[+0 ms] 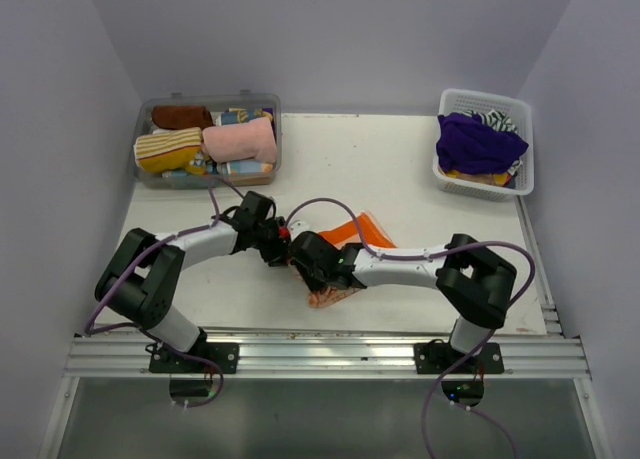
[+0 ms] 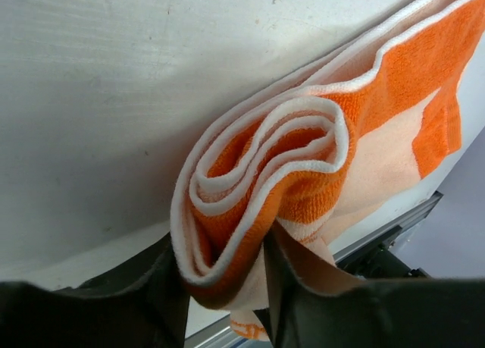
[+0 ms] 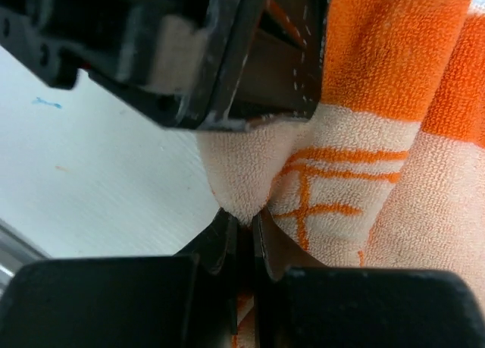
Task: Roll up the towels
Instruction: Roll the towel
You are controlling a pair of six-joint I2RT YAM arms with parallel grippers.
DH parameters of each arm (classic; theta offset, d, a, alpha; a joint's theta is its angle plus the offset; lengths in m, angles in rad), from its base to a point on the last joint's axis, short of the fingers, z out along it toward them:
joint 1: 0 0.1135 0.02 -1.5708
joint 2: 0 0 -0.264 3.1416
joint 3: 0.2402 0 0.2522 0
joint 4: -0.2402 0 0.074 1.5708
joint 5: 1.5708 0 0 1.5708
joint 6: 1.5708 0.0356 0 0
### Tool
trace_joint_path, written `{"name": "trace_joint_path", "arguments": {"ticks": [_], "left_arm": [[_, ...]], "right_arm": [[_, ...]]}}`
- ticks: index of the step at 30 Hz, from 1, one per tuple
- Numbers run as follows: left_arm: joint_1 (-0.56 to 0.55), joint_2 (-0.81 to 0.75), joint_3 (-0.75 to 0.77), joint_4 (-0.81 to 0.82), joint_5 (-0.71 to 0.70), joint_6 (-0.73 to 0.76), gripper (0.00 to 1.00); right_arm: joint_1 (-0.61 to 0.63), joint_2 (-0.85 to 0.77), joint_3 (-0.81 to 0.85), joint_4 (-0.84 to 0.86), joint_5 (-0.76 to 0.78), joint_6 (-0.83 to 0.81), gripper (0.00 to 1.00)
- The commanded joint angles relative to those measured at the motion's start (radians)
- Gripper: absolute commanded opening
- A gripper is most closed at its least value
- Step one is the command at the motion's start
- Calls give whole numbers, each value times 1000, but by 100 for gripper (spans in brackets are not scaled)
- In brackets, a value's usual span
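Left wrist view: the left gripper (image 2: pixel 223 287) has its two fingers partway closed on either side of the rolled end of the orange-and-cream towel (image 2: pixel 303 158). The coil is squeezed narrower where it passes between them, but I read this as a release rather than a hold. The right gripper (image 3: pixel 242 223) is all but closed, and a small point of cream cloth is pinched between its tips. A dark body, seemingly the other arm's head, crowds the upper left of the right wrist frame.

The spiral shows only a few loose turns. An unrolled flap runs on toward the upper right of the left wrist frame, so this towel seems about half rolled and needs tightening. From above, it lies at the centre of the table (image 1: pixel 400 169), mostly hidden beneath both wrists.

At the upper left stands a clear bin (image 1: pixel 277 139) that already holds finished rolls: a pink towel (image 1: pixel 240 139), a striped yellow towel (image 1: pixel 168 147) and a brown towel (image 1: pixel 182 116). At the upper right, a white basket (image 1: pixel 485 94) holds a heaped purple towel (image 1: pixel 475 141) and other cloth, not rolled. So the job looks well begun but far from finished.

The likeliest hindrance is the two heads packed together over one small roll, with purple cables (image 1: pixel 330 204) looping above it.
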Motion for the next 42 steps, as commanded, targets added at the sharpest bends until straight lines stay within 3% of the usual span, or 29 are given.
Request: {"name": "trace_joint_path", "arguments": {"ticks": [1, 6, 8, 15, 20, 30, 42], "left_arm": [[23, -63, 16, -19, 3, 17, 45], [91, -191, -12, -35, 29, 41, 66], [112, -241, 7, -65, 18, 66, 67], [96, -278, 71, -124, 26, 176, 67], [36, -271, 88, -98, 47, 177, 67], [-21, -255, 68, -23, 119, 140, 66], [-82, -169, 122, 33, 146, 126, 64]], "right_arm": [[-46, -61, -38, 68, -97, 60, 0], [-133, -121, -96, 149, -312, 143, 0], [-178, -153, -129, 209, -390, 204, 0], [-261, -199, -267, 439, -606, 390, 0], [-333, -209, -374, 616, -733, 545, 0], [-420, -111, -554, 1045, -864, 772, 0], [-468, 61, -644, 1447, -939, 975, 0]]}}
